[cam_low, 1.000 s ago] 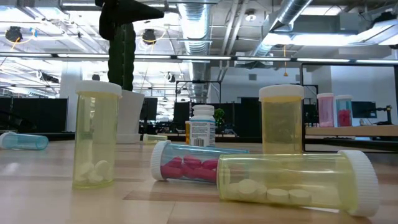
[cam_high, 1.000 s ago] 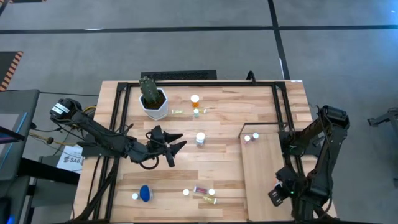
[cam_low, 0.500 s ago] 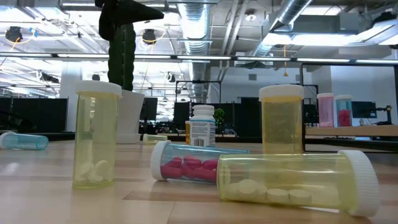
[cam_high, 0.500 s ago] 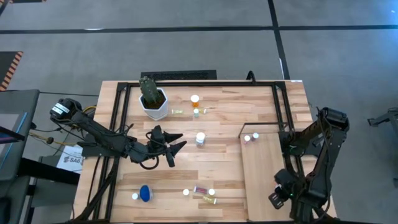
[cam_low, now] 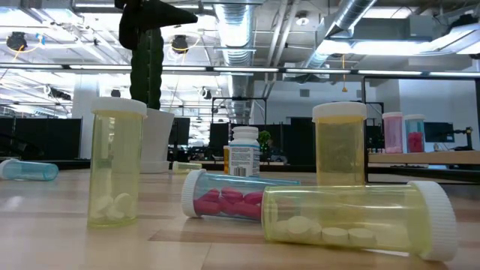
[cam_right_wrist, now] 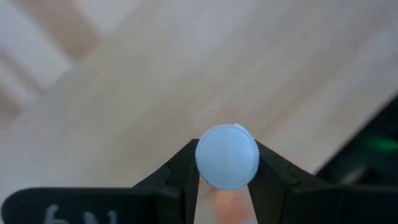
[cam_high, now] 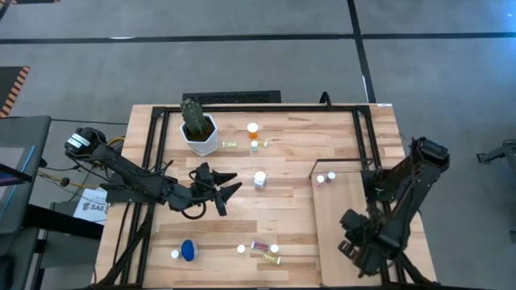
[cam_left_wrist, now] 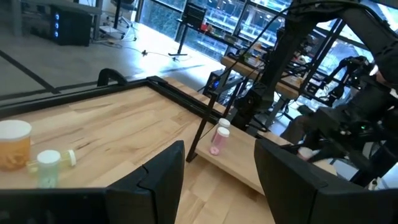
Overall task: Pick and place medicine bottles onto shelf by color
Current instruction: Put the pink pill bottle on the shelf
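Since the picture a moment earlier, only the right arm has been moving: its gripper (cam_high: 355, 244) has moved toward the far side of the table and is now hanging over the near end of the shelf (cam_high: 337, 211). Its fingers (cam_right_wrist: 184, 167) are pressing from both sides on a small bottle with a white cap (cam_right_wrist: 227, 156), and a pink body is showing just below that cap.

The left gripper (cam_high: 226, 192) is waiting over the middle of the table, its fingers (cam_left_wrist: 163, 176) standing half apart with nothing between them.

Two bottles (cam_high: 326, 177) are standing at the far end of the shelf, one of them pink (cam_left_wrist: 217, 138). Just beside the left gripper a white bottle (cam_high: 260, 179) is standing upright. Farther back, an orange bottle (cam_high: 253, 130) is standing near a white pot with a cactus (cam_high: 198, 129).

Along the near edge of the table, a blue bottle (cam_high: 188, 250) is lying on its side. Close by, a bottle with pink pills (cam_low: 225, 197) is lying, and a yellow-green bottle (cam_low: 358, 219) is lying in front of it, partly hiding it in the low view. Two more yellow-green bottles (cam_low: 116, 160) are standing upright beside them.
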You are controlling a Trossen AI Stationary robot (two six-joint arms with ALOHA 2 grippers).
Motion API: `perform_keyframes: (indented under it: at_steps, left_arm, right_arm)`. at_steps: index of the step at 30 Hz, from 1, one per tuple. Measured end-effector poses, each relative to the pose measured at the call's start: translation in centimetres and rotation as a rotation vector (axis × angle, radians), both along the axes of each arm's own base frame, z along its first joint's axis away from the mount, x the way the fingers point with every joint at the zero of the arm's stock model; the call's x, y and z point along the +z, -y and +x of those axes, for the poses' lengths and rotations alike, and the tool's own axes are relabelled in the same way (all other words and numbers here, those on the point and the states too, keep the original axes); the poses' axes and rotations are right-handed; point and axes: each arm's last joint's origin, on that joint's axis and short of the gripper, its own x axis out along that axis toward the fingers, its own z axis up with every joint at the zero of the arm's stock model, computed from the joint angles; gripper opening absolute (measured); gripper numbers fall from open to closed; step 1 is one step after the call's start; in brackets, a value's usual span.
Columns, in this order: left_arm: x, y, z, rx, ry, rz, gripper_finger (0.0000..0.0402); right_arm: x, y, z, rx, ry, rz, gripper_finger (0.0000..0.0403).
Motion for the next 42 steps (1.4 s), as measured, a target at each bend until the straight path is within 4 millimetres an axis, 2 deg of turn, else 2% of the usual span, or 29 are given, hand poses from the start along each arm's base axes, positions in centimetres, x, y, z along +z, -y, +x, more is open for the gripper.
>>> perform_keyframes:
  at_steps: [4, 8, 11, 16, 22, 26, 33, 39, 42]
  left_arm:
    - [0.0, 0.0, 0.0, 0.001, 0.002, -0.006, 0.0183]
    - [0.0, 0.0, 0.0, 0.001, 0.002, -0.007, 0.0183]
    - [0.0, 0.0, 0.0, 0.001, 0.002, -0.007, 0.0183]
    - [0.0, 0.0, 0.0, 0.001, 0.001, -0.008, 0.0183]
    - [-0.2, 0.0, 0.0, 0.003, -0.003, -0.023, 0.0183]
    - [-0.2, 0.0, 0.0, 0.003, -0.006, -0.024, 0.0183]
    - [-0.2, -0.1, -0.1, 0.037, 0.010, -0.047, 0.0183]
    - [-0.2, -0.1, -0.1, 0.057, 0.020, -0.063, 0.0183]
    - [-0.2, -0.1, -0.1, 0.059, 0.022, -0.065, 0.0183]
  right_arm:
    - [0.8, 1.3, -0.1, 0.005, 0.004, -0.077, 0.0131]
    - [2.0, 1.6, 0.0, 0.052, 0.160, -0.061, 0.0130]
    - [2.5, 1.3, 0.5, 0.200, 0.242, -0.045, 0.0130]
    - [2.8, 0.8, 1.7, 0.533, 0.255, -0.075, 0.0130]
    - [3.2, -1.0, 2.2, 0.918, 0.300, -0.058, 0.0130]
    - [3.3, -1.9, 1.8, 1.084, 0.308, -0.059, 0.0130]
    - [3.2, -2.2, 1.2, 1.326, 0.228, -0.020, 0.0130]
    - [3.3, -2.5, 1.4, 1.533, 0.207, 0.070, 0.0130]
    - [3.3, -2.6, 1.5, 1.621, 0.221, 0.061, 0.0130]
